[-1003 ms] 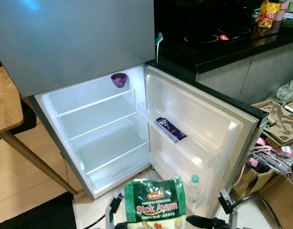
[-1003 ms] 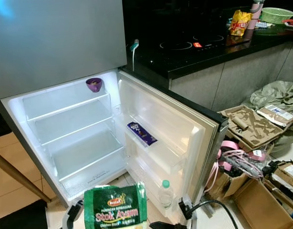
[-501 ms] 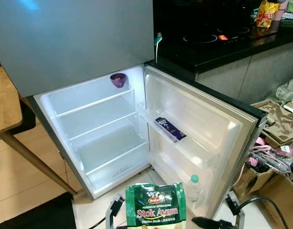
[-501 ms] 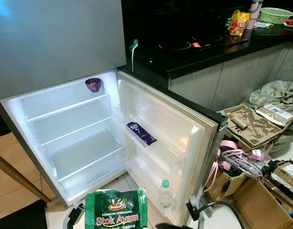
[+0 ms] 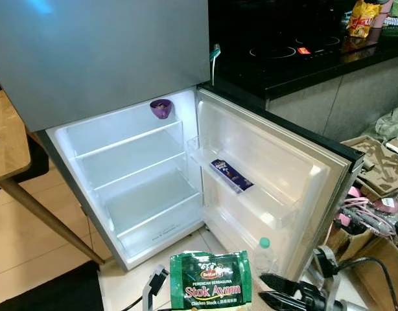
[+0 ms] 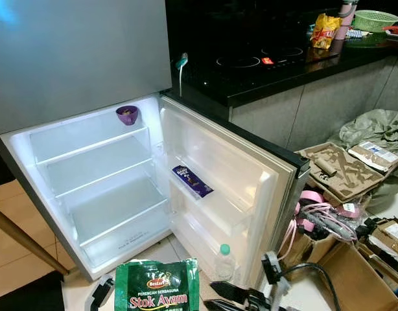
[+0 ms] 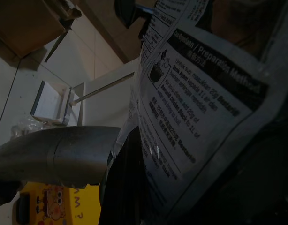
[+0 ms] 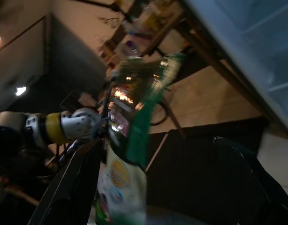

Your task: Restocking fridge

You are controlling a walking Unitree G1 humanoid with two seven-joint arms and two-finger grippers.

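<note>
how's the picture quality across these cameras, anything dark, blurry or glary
Left eye view: sharp, though the lit fridge interior is washed out bright and the stovetop is nearly black. Left wrist view: dim and underexposed, yet the print on the back of the stock packet stays readable. Right wrist view: dark and motion-smeared, the packet a green streak, with a lamp glaring.

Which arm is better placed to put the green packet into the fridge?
Probably the left: the left gripper already holds the green packet before the open fridge; the right gripper is open beside it.
</note>
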